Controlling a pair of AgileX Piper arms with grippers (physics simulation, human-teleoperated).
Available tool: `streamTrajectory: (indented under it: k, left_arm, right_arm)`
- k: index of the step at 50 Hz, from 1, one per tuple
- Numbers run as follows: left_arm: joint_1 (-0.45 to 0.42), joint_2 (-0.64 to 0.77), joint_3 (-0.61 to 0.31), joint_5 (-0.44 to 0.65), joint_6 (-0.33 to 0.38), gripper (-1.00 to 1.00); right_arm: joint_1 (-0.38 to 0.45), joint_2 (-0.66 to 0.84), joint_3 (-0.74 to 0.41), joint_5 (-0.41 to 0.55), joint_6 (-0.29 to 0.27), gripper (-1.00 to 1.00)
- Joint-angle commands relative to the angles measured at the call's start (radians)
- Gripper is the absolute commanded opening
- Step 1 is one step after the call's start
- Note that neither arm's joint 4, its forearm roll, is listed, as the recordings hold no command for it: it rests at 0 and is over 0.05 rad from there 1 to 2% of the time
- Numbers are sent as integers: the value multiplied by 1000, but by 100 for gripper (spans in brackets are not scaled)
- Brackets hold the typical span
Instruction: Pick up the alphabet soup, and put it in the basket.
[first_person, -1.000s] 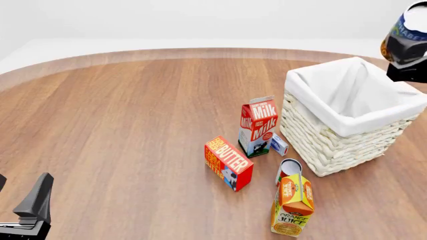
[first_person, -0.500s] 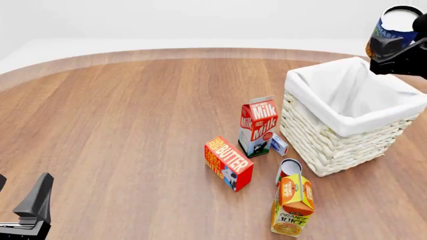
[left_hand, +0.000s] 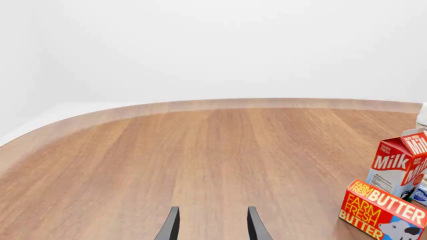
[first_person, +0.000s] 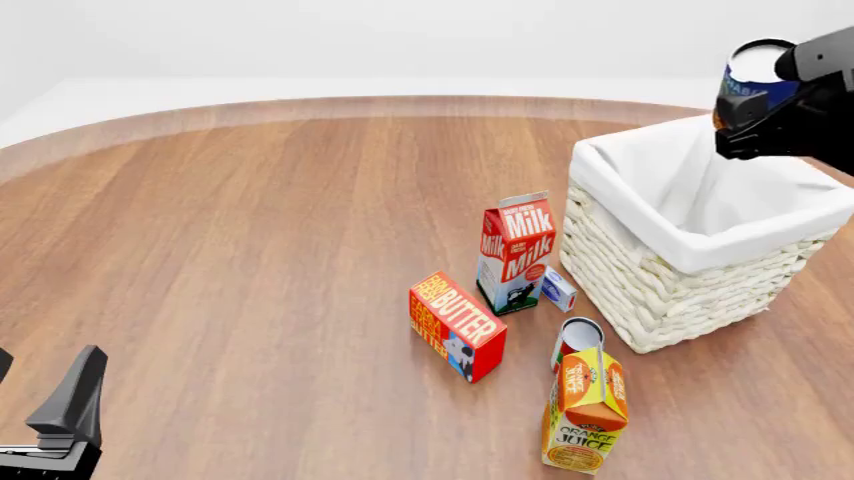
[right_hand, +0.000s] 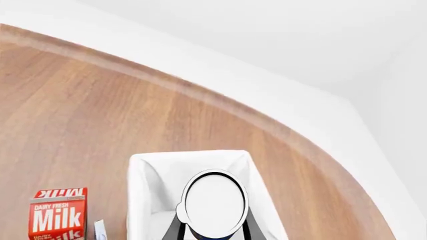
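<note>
The alphabet soup (first_person: 753, 76), a small can with a blue and yellow-green label and a whitish top, hangs in the air above the far right corner of the basket (first_person: 654, 290). My right gripper (first_person: 787, 100) is shut on it. In the right wrist view the can's white top (right_hand: 215, 202) sits between the fingers, right over the basket's white-lined opening (right_hand: 143, 195). My left gripper (left_hand: 212, 230) is open and holds nothing; it rests low at the near left of the table (first_person: 60, 420).
A milk carton (first_person: 515, 252) stands left of the basket with a small blue-white box (first_person: 558, 290) beside it. A butter box (first_person: 457, 326), a red-labelled can (first_person: 578, 340) and an orange juice carton (first_person: 585, 410) lie nearer.
My right gripper has carried the can leftward and slightly down, from the frame's right edge to above the basket. The left arm has not moved.
</note>
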Motion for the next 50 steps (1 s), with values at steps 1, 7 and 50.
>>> streamTrajectory:
  k: [1,7,50]
  left_arm:
    - [0,0,0,0,0,100]
    - [0,0,0,0,0,100]
    - [0,0,0,0,0,100]
  right_arm:
    - [12,42,-49,34,-1,-100]
    - [13,64,-98,74,-8,-100]
    - [14,298,-215,148,-101,-100]
